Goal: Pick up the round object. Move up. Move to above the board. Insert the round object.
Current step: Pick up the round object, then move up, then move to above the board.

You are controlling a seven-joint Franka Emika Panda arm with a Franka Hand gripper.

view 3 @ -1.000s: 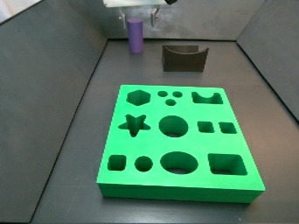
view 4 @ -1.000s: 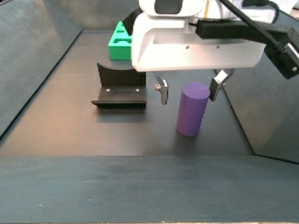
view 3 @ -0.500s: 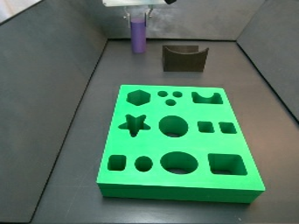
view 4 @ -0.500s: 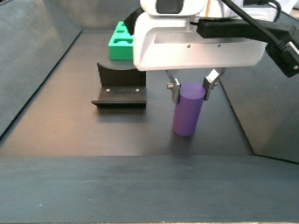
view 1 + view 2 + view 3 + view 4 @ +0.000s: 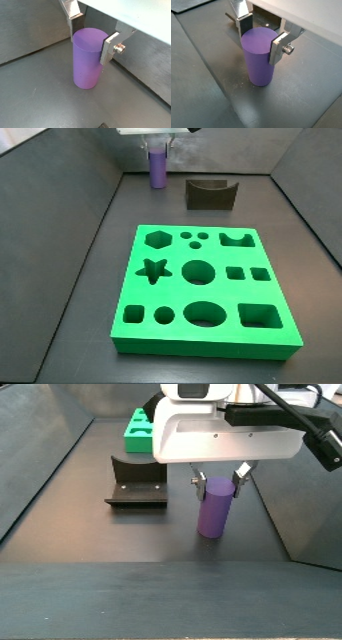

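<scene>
Dark grey floor (image 5: 80, 278) with grey walls around it makes the whole work area. Nearest to the camera in a side view lies the board (image 5: 201, 288), a bright green slab flat on the floor, with its hexagon, star, circles, squares and oval holes all open. Behind it, well apart from its far edge, stands the fixture (image 5: 210, 194), dark and notched. At the far end, left of the fixture, the round object (image 5: 156, 169) stands upright, and the gripper (image 5: 158, 148) is over its top.

From the opposite end, a side view shows only a small corner of the board (image 5: 138, 429) behind the fixture (image 5: 136, 482), but it gives the purple cylinder (image 5: 215, 507) much larger, with the gripper (image 5: 218, 480) around its upper part.

Both wrist views show what the side views cannot: the silver fingers (image 5: 109, 46) sit on two opposite sides of the round object (image 5: 88, 60), close against its top part. They seem to touch it, though a firm grip cannot be told. The bottom of the cylinder (image 5: 259, 57) appears to rest on the floor, near a wall.
</scene>
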